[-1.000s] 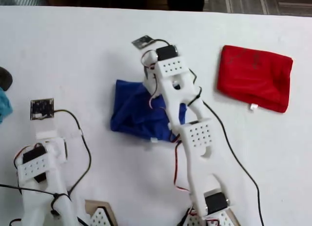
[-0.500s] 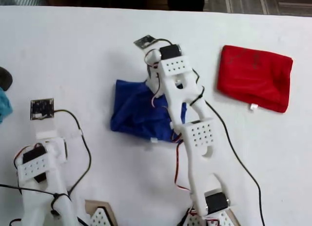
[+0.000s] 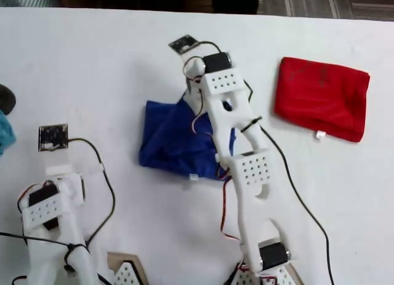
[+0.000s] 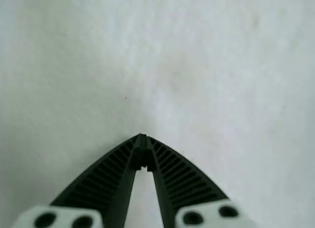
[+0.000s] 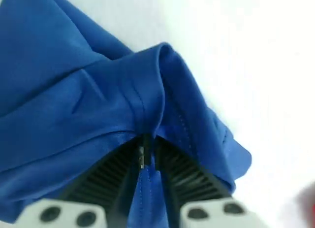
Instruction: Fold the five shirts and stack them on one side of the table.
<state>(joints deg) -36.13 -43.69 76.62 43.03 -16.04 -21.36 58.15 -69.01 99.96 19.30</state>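
A blue shirt (image 3: 173, 140) lies crumpled in the middle of the white table (image 3: 92, 63). My right arm stretches over it, and the right gripper (image 5: 143, 150) is shut on a pinched ridge of the blue shirt (image 5: 98, 95), lifting its far edge slightly. A folded red shirt (image 3: 321, 98) rests at the right side of the table. At the near left my left arm (image 3: 46, 205) is drawn back; its gripper (image 4: 141, 145) is shut with nothing in it, just above bare table.
A teal cloth (image 3: 5, 132) and a dark object (image 3: 6, 99) peek in at the left edge. Cables (image 3: 289, 186) trail from both arms across the near table. The table's far edge (image 3: 184, 12) borders a dark floor.
My right gripper has moved slightly toward the far right, pulling the blue shirt's edge up with it. The left arm has kept still.
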